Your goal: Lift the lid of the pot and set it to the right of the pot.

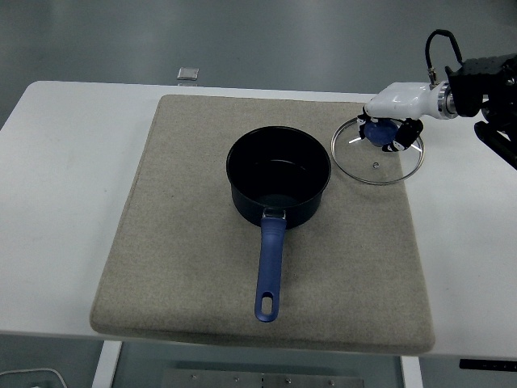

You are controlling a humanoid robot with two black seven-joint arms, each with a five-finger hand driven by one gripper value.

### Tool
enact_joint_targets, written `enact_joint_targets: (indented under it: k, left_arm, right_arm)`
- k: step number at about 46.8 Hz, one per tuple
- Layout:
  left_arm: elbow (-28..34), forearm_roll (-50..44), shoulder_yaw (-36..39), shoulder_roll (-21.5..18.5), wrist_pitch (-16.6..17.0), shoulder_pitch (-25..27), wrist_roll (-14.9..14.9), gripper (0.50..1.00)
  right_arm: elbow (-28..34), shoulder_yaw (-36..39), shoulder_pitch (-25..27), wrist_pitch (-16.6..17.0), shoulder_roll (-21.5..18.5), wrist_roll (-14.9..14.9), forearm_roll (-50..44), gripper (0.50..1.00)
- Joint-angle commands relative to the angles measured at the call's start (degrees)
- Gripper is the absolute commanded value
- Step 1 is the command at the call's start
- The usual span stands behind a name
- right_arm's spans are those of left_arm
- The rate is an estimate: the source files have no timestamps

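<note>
You have the round glass pot lid with a metal rim point(378, 158) lying to the right of the dark blue saucepan point(279, 186), close beside it but not touching. The lid straddles the right edge of the beige felt mat point(194, 267), with most of it over the mat and its right part over the white table point(56, 202). It looks flat or nearly flat; you cannot tell whether it bears fully on the surface.

Your right hand point(390, 121), white on the back with dark fingers point(402, 137), comes in from the right edge on its black arm point(485, 85) and is closed around the lid's blue knob point(377, 132). The fingers curl under and around the knob, so only part of the blue shows beneath the white shell.

The saucepan sits open near the middle of the mat, its dark inside visible. Its long blue handle point(270, 271) points toward the near edge of the table, and the hanging hole at the handle's end lies over the mat.

A small grey square object point(187, 74) sits at the far edge of the table, beyond the mat and well apart from the pot.

Your left arm does not show.
</note>
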State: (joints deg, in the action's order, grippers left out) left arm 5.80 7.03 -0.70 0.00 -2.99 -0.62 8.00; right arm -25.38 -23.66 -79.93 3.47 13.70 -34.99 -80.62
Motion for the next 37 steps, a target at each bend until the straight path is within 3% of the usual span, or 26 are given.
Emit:
enact_joint_targets:
  k: [1,37]
  left_arm:
    - [0.0,0.0,0.0,0.0,0.0,0.0,0.0,1.0]
    - [0.0,0.0,0.0,0.0,0.0,0.0,0.0,1.0]
  right_arm:
    - [-0.02,0.01,0.22,0.05,0.01,-0.01,0.2,0.5]
    - [-0.02,0.1,1.8,-0.3,-0.26,-0.01,2.57,0.5]
